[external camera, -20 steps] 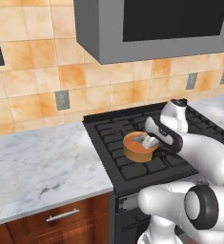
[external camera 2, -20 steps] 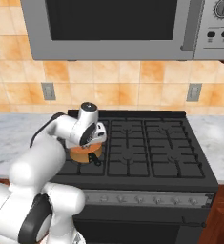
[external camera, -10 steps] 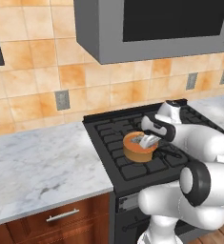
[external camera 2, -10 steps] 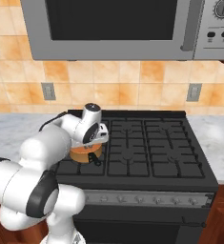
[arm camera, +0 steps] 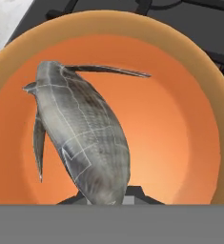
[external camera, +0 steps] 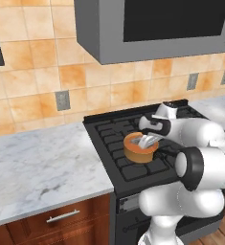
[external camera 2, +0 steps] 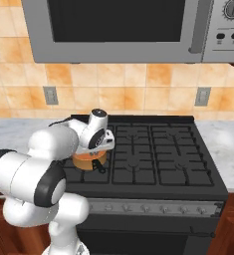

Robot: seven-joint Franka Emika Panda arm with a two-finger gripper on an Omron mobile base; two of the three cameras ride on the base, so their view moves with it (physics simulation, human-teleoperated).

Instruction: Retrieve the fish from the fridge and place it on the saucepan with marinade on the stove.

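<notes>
On the front left burner of the black stove stands the copper-orange saucepan. My gripper hangs just over it, shut on the fish. In the hand view the grey, dark-marked fish stretches away from my fingertips, low over the smooth orange marinade, inside the pan's rim. Whether it touches the marinade I cannot tell. The fridge is out of view.
A grey microwave hangs close above the stove. A marble counter runs to the stove's left, with wood drawers under it. The pan's short black handle points toward the stove's front edge.
The hand has stayed over the saucepan with the fish in its grip, shifting only slightly. The arm's elbow has swung higher, nearer the cameras.
</notes>
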